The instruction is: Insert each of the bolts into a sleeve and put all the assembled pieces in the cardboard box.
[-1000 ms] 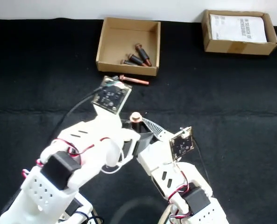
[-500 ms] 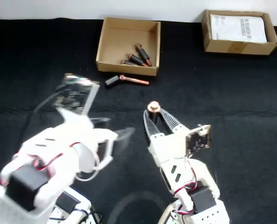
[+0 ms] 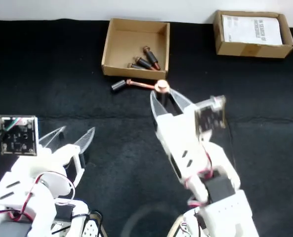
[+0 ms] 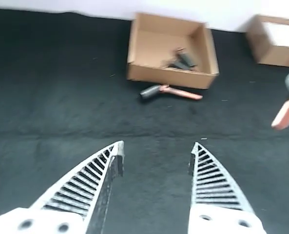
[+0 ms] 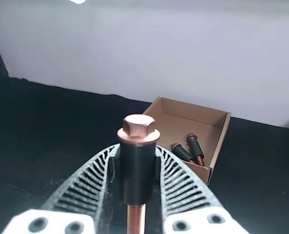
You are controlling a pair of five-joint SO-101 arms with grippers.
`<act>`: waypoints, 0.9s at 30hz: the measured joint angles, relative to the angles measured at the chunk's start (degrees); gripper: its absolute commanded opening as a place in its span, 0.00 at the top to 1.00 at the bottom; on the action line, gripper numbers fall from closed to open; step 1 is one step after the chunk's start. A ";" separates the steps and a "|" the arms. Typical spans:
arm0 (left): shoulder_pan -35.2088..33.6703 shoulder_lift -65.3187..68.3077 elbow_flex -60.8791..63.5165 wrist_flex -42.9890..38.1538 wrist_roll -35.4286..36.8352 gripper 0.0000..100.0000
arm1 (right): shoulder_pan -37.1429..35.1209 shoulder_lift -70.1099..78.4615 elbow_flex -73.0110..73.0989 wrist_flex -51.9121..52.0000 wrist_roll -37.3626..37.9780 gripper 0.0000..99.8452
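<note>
Though bolt (image 5: 138, 127) half hidden — sleeve (image 5: 136, 170) in right claw (image 5: 137, 149)

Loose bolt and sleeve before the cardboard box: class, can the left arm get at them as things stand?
Probably yes. The left gripper is open and empty, with bare cloth between it and the loose bolt and sleeve. The right gripper, holding an assembled piece, hangs close and might crowd it.

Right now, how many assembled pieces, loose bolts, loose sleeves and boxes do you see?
Assembled pieces: 4, with 3 in the cardboard box and 1 held piece in the right gripper
Loose bolt: 1
Loose sleeve: 1
Cardboard boxes: 2, counting the box with paper
Total: 8
</note>
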 measured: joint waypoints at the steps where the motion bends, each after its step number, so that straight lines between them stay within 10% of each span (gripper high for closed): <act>1: -1.58 -2.20 2.02 0.00 0.00 0.78 | 0.00 3.43 -2.46 0.00 0.00 0.99; 12: -15.30 -16.35 27.87 -6.68 0.00 0.78 | 0.00 32.62 -29.10 2.29 0.00 0.99; 27: -19.25 -16.35 55.21 -35.25 8.53 0.77 | 0.26 78.07 -83.96 32.62 0.00 0.99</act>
